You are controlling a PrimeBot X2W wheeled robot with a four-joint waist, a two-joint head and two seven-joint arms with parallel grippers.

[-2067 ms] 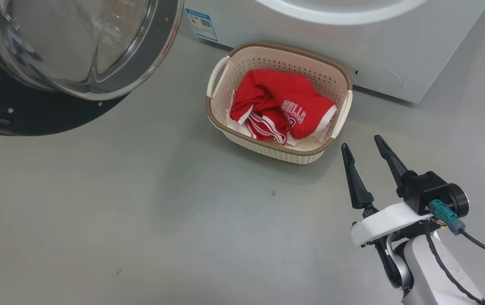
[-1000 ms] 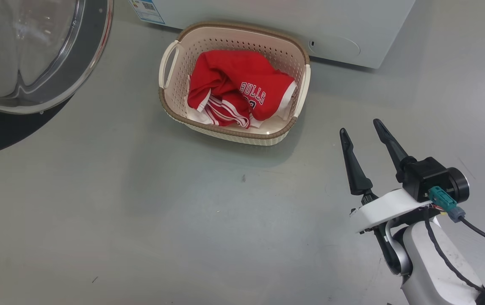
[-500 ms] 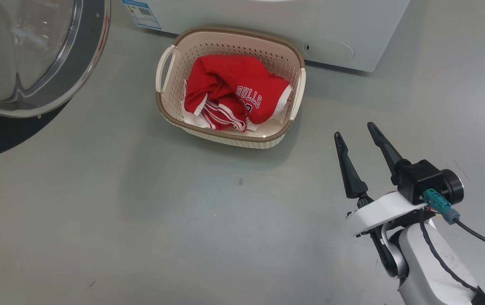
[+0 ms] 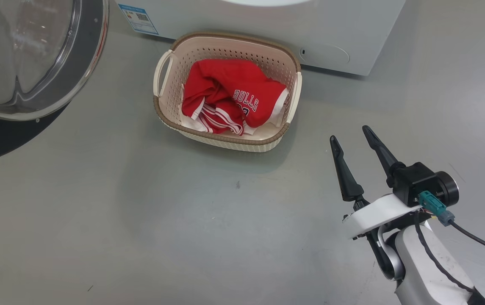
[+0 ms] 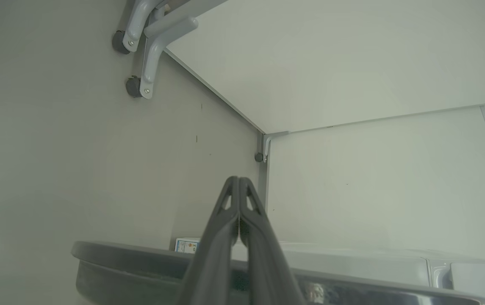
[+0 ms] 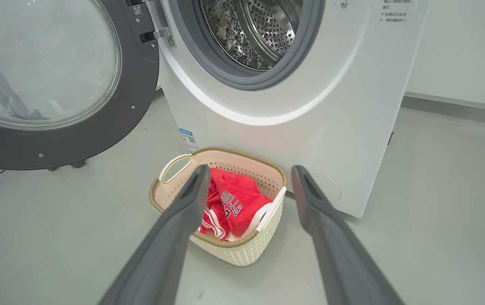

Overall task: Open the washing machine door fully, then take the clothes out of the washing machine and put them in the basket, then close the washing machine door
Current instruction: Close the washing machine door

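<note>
- The washing machine door (image 6: 136, 97) stands swung wide open, to the left of the washing machine (image 6: 331, 106).
- The clothes (image 4: 225, 95) lie bunched in the basket (image 4: 225, 142), which sits on the floor just before the machine's front.
- The right gripper (image 4: 349, 134) hovers near the basket, fingers apart and empty.
- The left gripper (image 5: 239, 181) has its fingers pressed together, near the door's rim.

We are reading white "BULLS" lettering on the clothes (image 4: 225, 84); we are finding the blue label (image 4: 138, 19) on the washing machine (image 4: 352, 34) illegible.

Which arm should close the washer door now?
Left: the left claw, shut, sits at the rim of the washing machine door; the right claw hovers past the basket.
</note>
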